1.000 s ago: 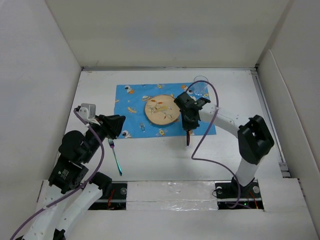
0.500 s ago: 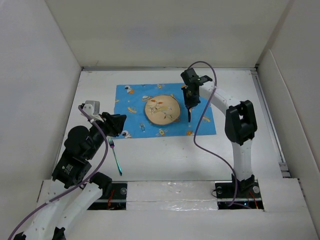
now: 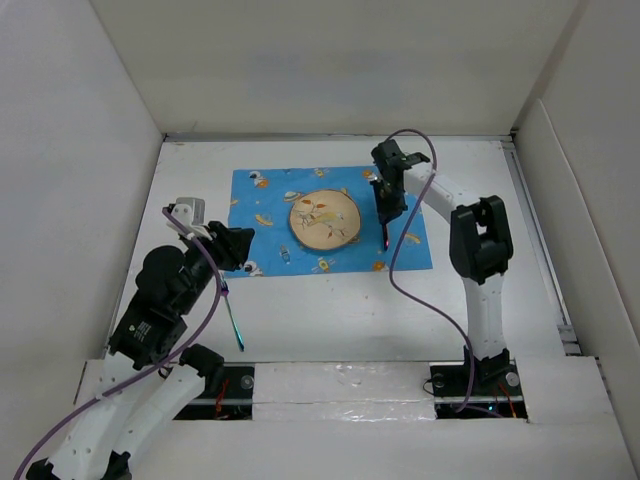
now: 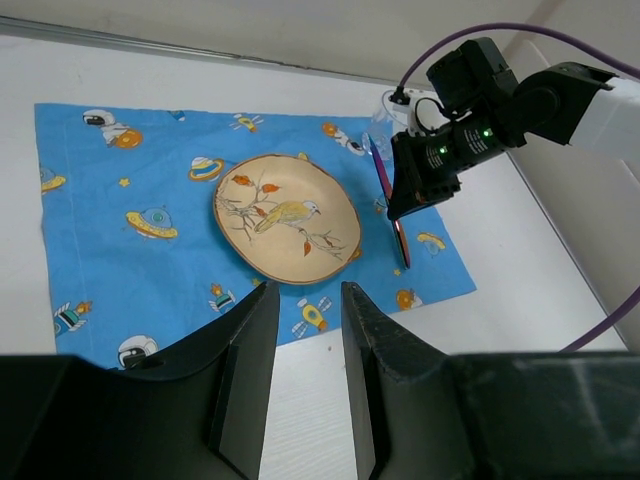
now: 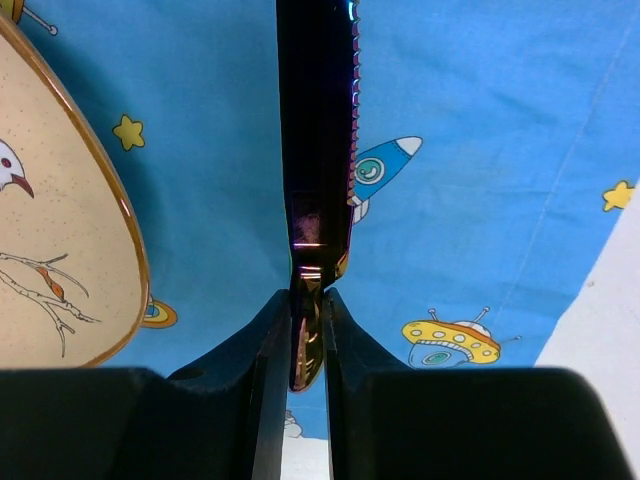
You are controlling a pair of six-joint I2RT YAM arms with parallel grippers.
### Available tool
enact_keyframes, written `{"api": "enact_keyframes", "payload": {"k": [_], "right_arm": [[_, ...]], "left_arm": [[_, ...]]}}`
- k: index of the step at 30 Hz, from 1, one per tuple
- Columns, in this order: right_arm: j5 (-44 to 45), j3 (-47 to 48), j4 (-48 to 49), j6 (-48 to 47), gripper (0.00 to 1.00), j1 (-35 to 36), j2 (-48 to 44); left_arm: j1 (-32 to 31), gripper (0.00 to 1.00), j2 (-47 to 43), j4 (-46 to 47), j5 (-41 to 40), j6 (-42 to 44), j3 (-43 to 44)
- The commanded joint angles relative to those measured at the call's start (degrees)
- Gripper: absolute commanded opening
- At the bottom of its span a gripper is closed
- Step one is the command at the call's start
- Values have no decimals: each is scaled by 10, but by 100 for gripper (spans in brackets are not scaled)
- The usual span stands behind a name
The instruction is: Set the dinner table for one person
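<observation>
The dinner table (image 3: 330,310) is a white walled surface. On it lies a blue astronaut-print mat (image 3: 265,215) with a bird-pattern plate (image 3: 324,219) in its middle. My right gripper (image 3: 386,208) is shut on an iridescent knife (image 3: 386,235) and holds it over the mat to the right of the plate. In the right wrist view the fingers (image 5: 275,330) pinch the knife (image 5: 318,130) by its handle end, with the plate rim (image 5: 60,240) to the left. My left gripper (image 4: 307,292) is open and empty, above the mat's left edge. An iridescent fork (image 3: 232,318) lies on the table near it.
A clear glass (image 4: 382,122) stands at the mat's far right corner, behind the right arm (image 4: 560,95). White wall panels enclose the table on the left, back and right. A purple cable (image 3: 400,270) loops from the right arm over the table.
My right gripper has carried the knife from the mat's near edge up to the mat beside the plate. The left gripper has shifted slightly; the fork has not moved.
</observation>
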Motion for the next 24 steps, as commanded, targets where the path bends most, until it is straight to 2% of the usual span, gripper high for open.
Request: {"api": "enact_keyframes", "payload": {"k": [1,7,8,11,16,19,20,22,24], "right_arm": [[-22,7,6,-13,0,-2,7],[-33,0,13,-11,1,-7,22],[-34,-1,17,-13,7,-7,22],[-34,-5,23,-13,15,-13,21],[-60,-39,66,-4,22,-13,-26],[-92,-79,108,6,35,-13,-87],[-105,-91,121,9,45,-13,-102],[-124,-122,144,10,53,-6,-139],[-126,-157,172,16,54,-1,-179]], "left_arm": [[-2,29,7,14,-9,3,-4],[-2,30,15,12,-17,2,-5],[-2,31,17,12,-19,1,-5],[-2,33,30,5,-26,-1,-3],[-2,38,51,-5,-55,-7,-1],[-2,42,63,-11,-79,-10,0],[-2,43,69,-13,-85,-14,0],[-2,46,94,-25,-111,-20,1],[-2,47,114,-33,-138,-29,7]]}}
